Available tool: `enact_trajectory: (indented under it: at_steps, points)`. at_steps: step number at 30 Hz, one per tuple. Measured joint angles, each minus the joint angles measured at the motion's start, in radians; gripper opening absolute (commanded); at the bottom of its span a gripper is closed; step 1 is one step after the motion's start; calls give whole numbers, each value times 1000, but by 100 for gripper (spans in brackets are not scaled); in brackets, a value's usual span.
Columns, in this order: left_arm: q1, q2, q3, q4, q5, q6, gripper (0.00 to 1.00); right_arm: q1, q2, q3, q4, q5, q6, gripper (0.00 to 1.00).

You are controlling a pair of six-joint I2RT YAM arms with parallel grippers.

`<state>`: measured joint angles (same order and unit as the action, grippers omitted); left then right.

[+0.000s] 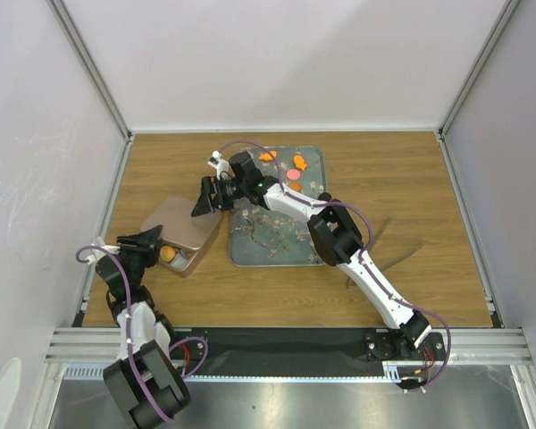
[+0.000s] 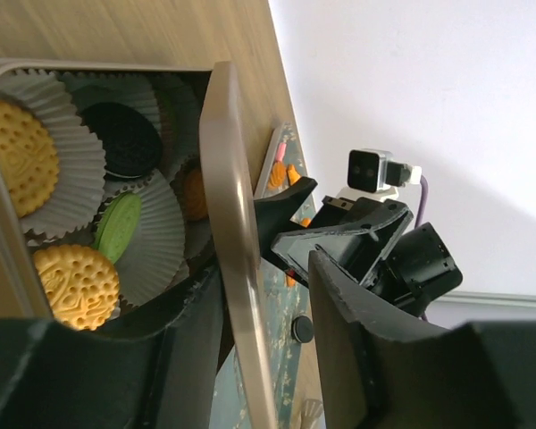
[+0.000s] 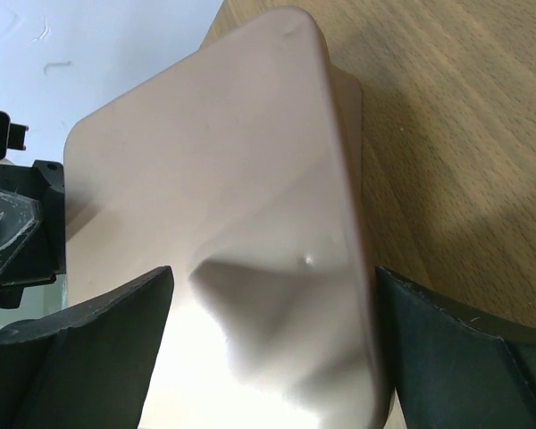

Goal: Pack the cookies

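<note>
A square metal tin (image 1: pixel 190 260) sits at the left with its brownish-pink lid (image 1: pixel 180 223) lying askew over it. The gap shows cookies in paper cups: two orange discs (image 2: pixel 18 152), a black one (image 2: pixel 121 138) and a green one (image 2: pixel 116 228). More cookies lie on the floral tray (image 1: pixel 277 234): an orange fish (image 1: pixel 266 155), a pink disc (image 1: pixel 292 173) and a black disc (image 2: pixel 302 329). My left gripper (image 2: pixel 263 268) is open astride the lid's edge (image 2: pixel 237 295), with a gap on the right side. My right gripper (image 3: pixel 272 273) hangs wide open over the lid (image 3: pixel 214 179).
The two grippers face each other across the lid, close together. White walls enclose the wooden table (image 1: pixel 402 206) on three sides. The right arm reaches diagonally over the tray from the near right.
</note>
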<state>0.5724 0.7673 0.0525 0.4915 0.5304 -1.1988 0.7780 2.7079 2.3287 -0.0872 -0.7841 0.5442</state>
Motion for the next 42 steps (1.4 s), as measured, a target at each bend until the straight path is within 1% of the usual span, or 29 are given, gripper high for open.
enact_trajectory:
  at_steps: [6, 21, 28, 38, 42]
  points:
    - [5, -58, 35, -136, -13, 38, 49, 0, 0, 0, -9, 0, -5, 97]
    - [22, -113, 138, -447, -78, 113, 52, 3, 0, 0, -16, 15, -23, 94]
    - [29, -129, 180, -557, -112, 146, 54, 8, 0, 0, -20, 22, -27, 93]
    - [39, -134, 211, -645, -136, 186, 55, 14, 0, 0, -26, 51, -44, 92]
    - [40, -133, 265, -736, -163, 224, 59, 19, 0, 0, -32, 74, -55, 91]
